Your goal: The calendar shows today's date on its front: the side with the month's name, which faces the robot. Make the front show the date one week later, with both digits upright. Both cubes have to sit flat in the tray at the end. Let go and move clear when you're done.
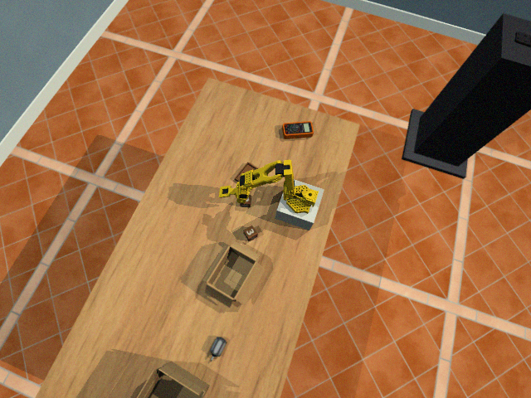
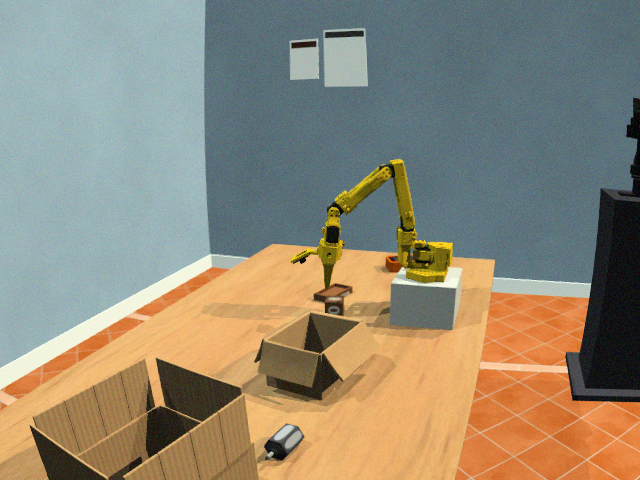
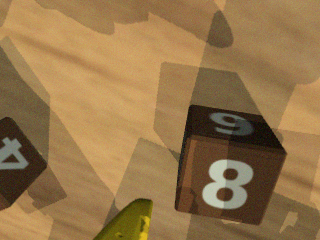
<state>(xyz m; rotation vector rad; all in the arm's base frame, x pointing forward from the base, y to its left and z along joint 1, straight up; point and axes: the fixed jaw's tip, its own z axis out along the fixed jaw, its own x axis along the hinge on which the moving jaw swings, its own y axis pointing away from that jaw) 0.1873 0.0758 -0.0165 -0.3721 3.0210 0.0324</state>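
A dark brown cube stands on the table with an 8 on top. One side shows a 6 or 9 in the wrist view; another shows a 0 in the exterior view. A second cube has a 3 on top in the top view and a 4 on a side in the wrist view; the cardboard box hides it in the exterior view. The brown tray looks empty, partly behind the arm. My gripper points down, partly open and empty, above and beside the 8 cube.
A cardboard box stands just beyond the 3 cube. A larger box and a grey bottle-like object are farther along. An orange multimeter lies at the other end.
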